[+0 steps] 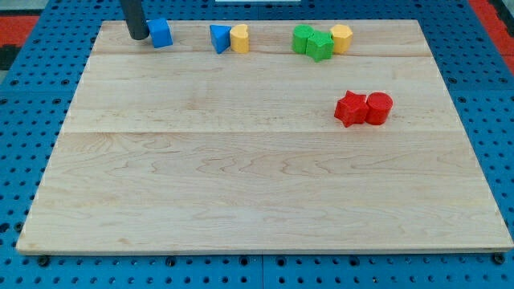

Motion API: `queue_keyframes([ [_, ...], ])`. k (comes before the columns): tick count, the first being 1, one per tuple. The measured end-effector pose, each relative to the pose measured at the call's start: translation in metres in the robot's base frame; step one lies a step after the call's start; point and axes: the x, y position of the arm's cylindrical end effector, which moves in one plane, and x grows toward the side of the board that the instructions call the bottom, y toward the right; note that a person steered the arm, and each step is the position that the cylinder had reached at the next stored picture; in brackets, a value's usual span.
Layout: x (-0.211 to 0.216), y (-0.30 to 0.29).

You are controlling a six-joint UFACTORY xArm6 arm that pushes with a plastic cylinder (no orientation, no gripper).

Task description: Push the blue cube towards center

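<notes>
The blue cube [161, 33] sits near the wooden board's [257, 185] top edge, at the view's upper left. My tip [138, 36] stands right beside the cube's left side, touching or nearly touching it. The rod rises out of the view's top. The board's center lies well below and to the right of the cube.
A blue triangular block [219, 38] touches a yellow block [239, 38] along the top edge. Two green blocks [312, 42] and a yellow hexagonal block cluster at the top right. A red star-shaped block [350, 108] touches a red cylinder [378, 107] at the right.
</notes>
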Motion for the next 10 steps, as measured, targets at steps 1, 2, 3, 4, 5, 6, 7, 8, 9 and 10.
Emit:
queue_keyframes([
  [1,-0.007,-0.003],
  [2,-0.016,-0.003],
  [3,-0.017,0.025],
  [4,-0.003,0.085],
  [5,0.015,0.099],
  [6,0.038,0.103],
  [7,0.067,0.18],
  [8,0.097,0.136],
  [9,0.071,0.109],
  [10,0.068,0.062],
])
